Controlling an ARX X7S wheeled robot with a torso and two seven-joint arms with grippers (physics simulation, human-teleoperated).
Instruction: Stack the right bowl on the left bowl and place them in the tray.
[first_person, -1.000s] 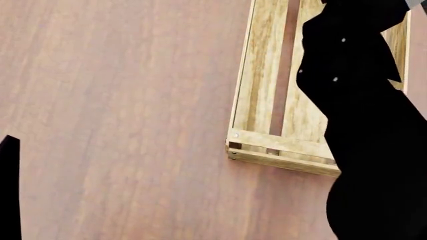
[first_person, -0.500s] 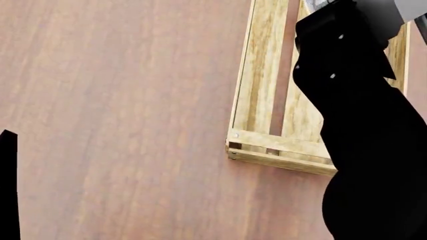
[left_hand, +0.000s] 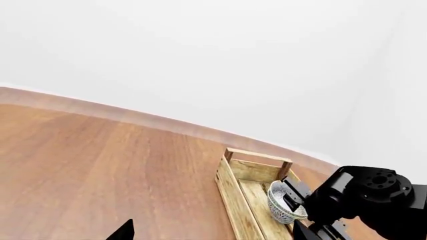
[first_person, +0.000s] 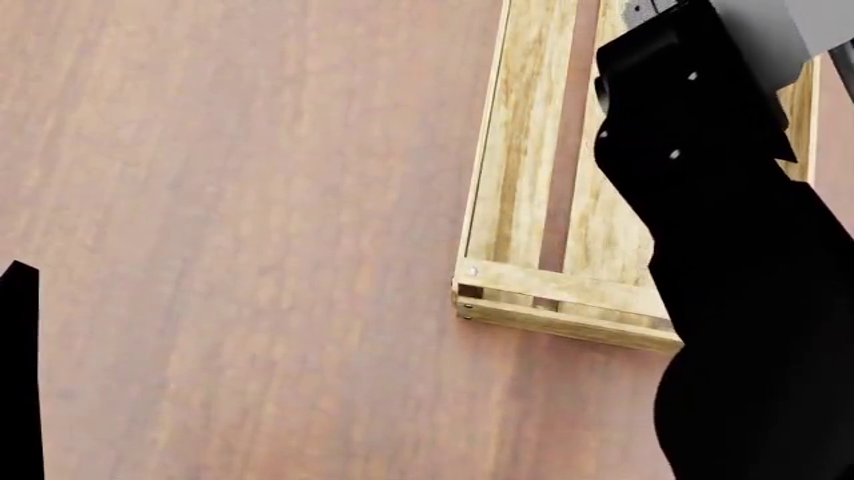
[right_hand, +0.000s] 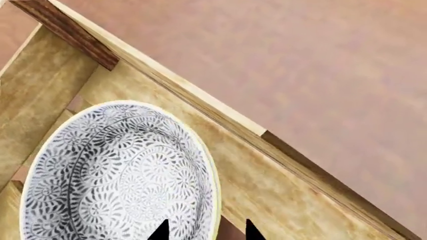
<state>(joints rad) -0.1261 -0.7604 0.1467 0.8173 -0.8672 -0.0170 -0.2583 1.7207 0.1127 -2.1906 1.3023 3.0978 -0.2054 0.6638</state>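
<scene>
One patterned bowl rests on the tray floor, its rim between the fingers of the open right gripper, so no lowering is needed; the left gripper's state cannot be told.

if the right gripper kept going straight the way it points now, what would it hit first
Probably the patterned bowl's rim, right ahead of the right gripper, then the tray floor beneath; depth is unclear.

The reddish-brown wooden surface lies bare left of the light-wood slatted tray. Inside the tray, a patterned grey-white bowl and the black right arm fill much room.
</scene>
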